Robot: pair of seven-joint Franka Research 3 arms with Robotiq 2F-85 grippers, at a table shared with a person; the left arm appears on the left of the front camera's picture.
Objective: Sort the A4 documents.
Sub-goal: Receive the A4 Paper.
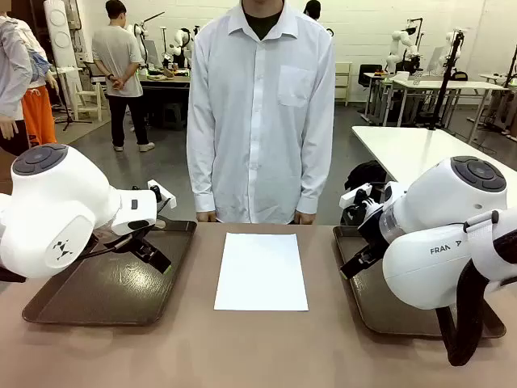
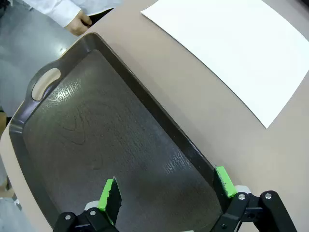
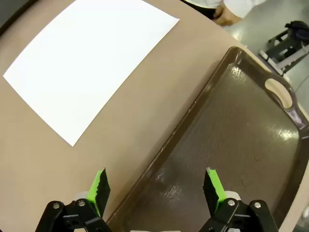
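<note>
White paper [image 1: 261, 271] lies mid-table [image 1: 258, 356], toward the far edge. Left gripper [image 2: 169, 186] hangs wide over left tray [image 1: 48, 311], right gripper [image 3: 157, 186] wide over right tray's [image 1: 380, 323] rim. Sorting looks unstarted; next, one must reach in and lift a thin edge

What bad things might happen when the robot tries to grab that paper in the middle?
1. The paper lies flat on the table, so the open jaws might slide over it or crumple it.
2. The right jaws straddle the rim of the right tray; swinging low toward the paper, they might bump it.
3. The person's hand rests at the far edge near the paper and might get in the way.
</note>
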